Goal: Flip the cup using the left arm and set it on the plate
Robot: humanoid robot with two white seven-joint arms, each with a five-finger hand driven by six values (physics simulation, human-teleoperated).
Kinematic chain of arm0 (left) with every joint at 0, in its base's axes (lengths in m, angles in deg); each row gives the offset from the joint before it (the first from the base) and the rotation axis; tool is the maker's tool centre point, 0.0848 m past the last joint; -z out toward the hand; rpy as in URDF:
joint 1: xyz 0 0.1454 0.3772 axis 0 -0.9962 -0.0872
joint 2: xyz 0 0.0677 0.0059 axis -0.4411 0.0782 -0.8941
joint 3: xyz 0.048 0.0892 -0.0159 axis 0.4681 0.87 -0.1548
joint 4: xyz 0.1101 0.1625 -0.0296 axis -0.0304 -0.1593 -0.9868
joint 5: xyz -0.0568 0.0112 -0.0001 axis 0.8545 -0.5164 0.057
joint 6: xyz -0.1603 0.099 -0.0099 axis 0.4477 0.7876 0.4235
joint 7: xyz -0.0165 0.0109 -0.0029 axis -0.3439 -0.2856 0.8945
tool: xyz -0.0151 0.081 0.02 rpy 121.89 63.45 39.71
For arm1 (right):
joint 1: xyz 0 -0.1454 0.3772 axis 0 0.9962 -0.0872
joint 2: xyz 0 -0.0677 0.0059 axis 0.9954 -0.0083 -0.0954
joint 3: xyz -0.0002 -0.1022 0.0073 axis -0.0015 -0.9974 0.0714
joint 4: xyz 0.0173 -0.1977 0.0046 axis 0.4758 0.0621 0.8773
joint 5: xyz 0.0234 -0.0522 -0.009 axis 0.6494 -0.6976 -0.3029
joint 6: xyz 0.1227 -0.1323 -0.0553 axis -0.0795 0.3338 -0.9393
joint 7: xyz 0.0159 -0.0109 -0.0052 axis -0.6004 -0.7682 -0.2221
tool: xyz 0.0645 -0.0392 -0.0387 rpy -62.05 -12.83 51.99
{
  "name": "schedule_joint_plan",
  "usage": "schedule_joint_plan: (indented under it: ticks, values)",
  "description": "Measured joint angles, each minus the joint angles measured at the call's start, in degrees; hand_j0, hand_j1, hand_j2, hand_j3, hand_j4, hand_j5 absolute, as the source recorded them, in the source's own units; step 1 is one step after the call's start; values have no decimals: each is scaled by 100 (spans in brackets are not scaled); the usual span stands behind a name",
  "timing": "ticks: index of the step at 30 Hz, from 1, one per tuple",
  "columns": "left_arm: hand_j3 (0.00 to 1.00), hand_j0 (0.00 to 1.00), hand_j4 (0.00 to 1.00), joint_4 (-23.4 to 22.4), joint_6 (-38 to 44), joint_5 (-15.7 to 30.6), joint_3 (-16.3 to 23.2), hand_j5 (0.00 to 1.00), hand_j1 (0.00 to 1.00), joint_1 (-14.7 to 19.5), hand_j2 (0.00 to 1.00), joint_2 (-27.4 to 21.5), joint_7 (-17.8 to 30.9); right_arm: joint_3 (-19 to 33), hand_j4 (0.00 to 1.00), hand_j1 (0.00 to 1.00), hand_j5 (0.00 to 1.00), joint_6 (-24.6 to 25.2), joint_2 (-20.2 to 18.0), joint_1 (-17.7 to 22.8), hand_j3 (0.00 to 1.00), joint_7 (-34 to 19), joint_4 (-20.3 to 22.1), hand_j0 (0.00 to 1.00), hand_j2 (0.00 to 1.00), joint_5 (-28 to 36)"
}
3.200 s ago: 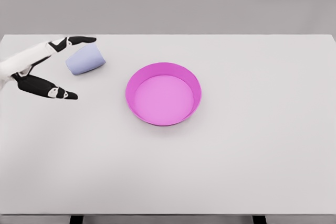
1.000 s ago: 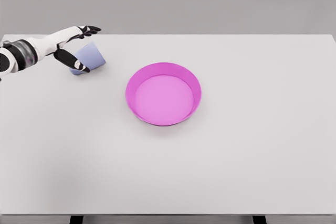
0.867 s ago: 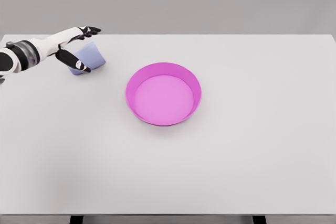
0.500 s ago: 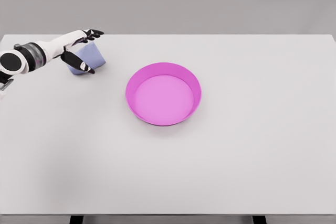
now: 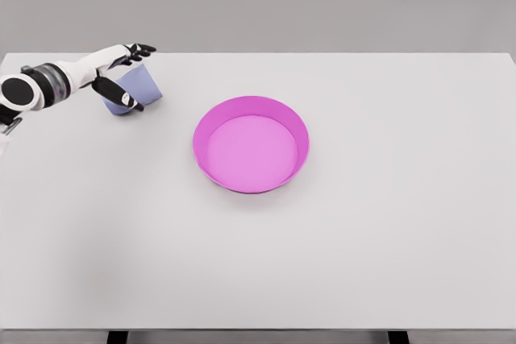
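Wide white table [image 5: 387, 263], pink plate [image 5: 251, 144] near its middle. Up by the far left corner, left hand [image 5: 117, 78] open over the lilac cup [image 5: 139, 90], tipped on its side, long axis slanting toward the plate, well apart.

A pale blue cup [image 5: 139, 90] lies tipped, left of the magenta plate [image 5: 251, 143] (well apart).
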Motion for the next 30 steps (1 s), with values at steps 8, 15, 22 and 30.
schedule_joint_plan:
  ticks: [8,15,22,30]
  values:
    - [100,100,100,-210,3,-57,0,100,100,9,100,116,-3,0,100,100,100,0,0,0,100,0,0,100,100,0]
    - [100,100,100,-403,7,-114,-4,100,100,88,100,199,-5,0,100,100,100,0,0,0,100,0,0,100,100,0]
    - [100,100,100,-610,8,-170,11,100,100,70,100,339,-15,0,100,100,100,-1,0,0,100,0,0,100,100,0]
    - [100,100,100,-712,8,-206,5,100,100,70,100,399,-31,0,100,100,100,0,0,0,100,0,0,100,100,0]
